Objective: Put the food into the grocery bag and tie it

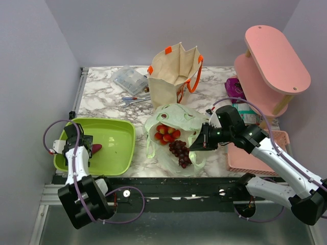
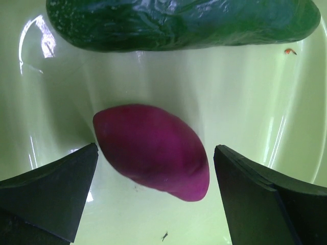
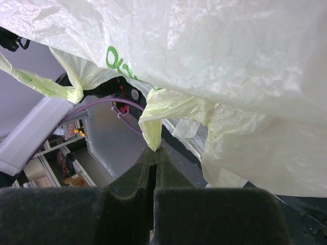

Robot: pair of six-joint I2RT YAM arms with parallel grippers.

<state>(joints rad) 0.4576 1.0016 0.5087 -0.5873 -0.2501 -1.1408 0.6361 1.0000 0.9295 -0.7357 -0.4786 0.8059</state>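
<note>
The light green grocery bag lies open at mid-table, with red strawberries and dark grapes inside it. My right gripper sits at the bag's right rim. In the right wrist view the right gripper is shut on a twisted strip of the grocery bag. My left gripper hangs low over the green tray, next to the purple sweet potato. Seen from the left wrist, the left gripper is open, a finger on each side of the sweet potato, not touching it.
A dark green cucumber lies in the tray just beyond the sweet potato. A beige tote with orange handles stands behind the bag. A clear box sits back left, a pink shelf and a pink basket on the right.
</note>
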